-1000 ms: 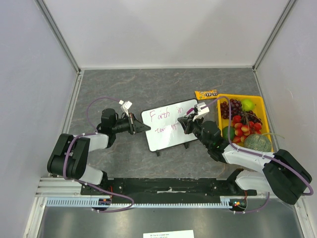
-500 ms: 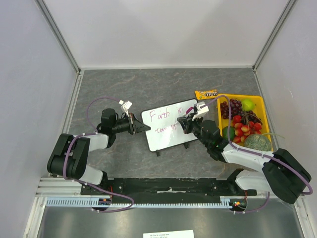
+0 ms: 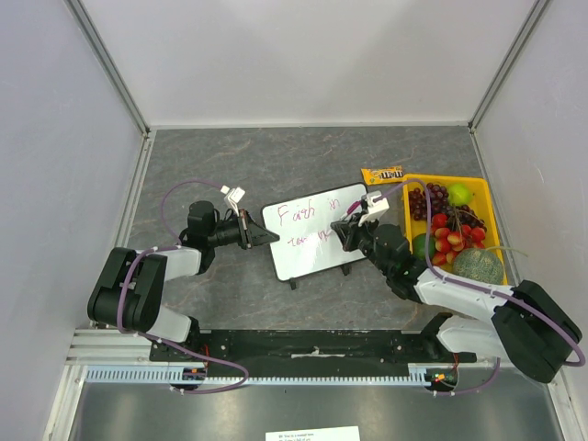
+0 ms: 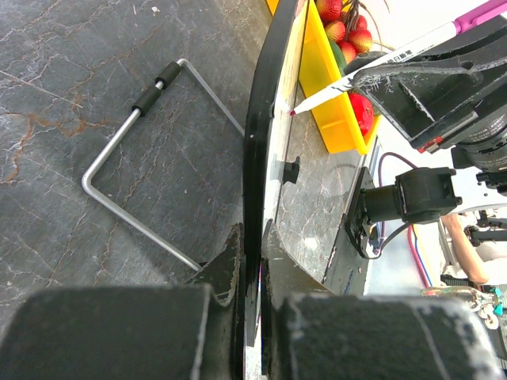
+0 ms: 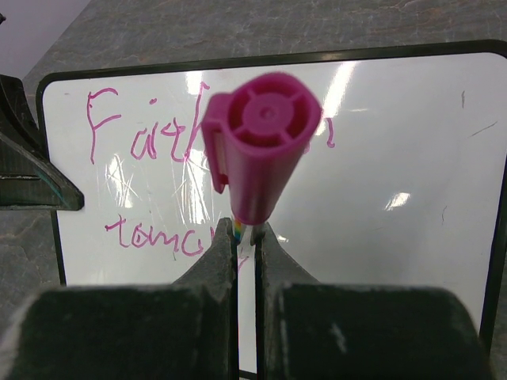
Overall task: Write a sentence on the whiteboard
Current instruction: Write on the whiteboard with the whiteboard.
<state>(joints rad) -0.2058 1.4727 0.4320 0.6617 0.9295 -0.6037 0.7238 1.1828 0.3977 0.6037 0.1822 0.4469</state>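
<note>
Item 1. Whiteboard: small white rectangular board with rounded corners and a thin black frame. You will find it at the middle of the grey stone-patterned table, between your two arms. It is propped up on a bent metal wire leg with black sleeves, seen behind it in the left wrist view.

Item 2. Sentence: pink-magenta handwriting on the board's face. The top line reads "Faith in". A second line beneath begins "tom"; the rest of it is hidden behind the marker in your right wrist view.

Item 3. Left gripper: clenched on the left edge of the whiteboard, with the black frame pinched between its fingers.

Item 4. Right gripper: clamped tight on a marker with a white barrel and a magenta end cap. It holds the marker in front of the board's right half. In the left wrist view the marker's tip meets the board's face.

Item 5. Yellow plastic tray: it lies on the table to the right of the board, beside your right arm. It holds mixed fruit: dark grapes, red strawberries, a green apple and a netted green melon.

Item 6. Orange candy packet: it lies flat on the table, just beyond the tray's far left corner.
</note>
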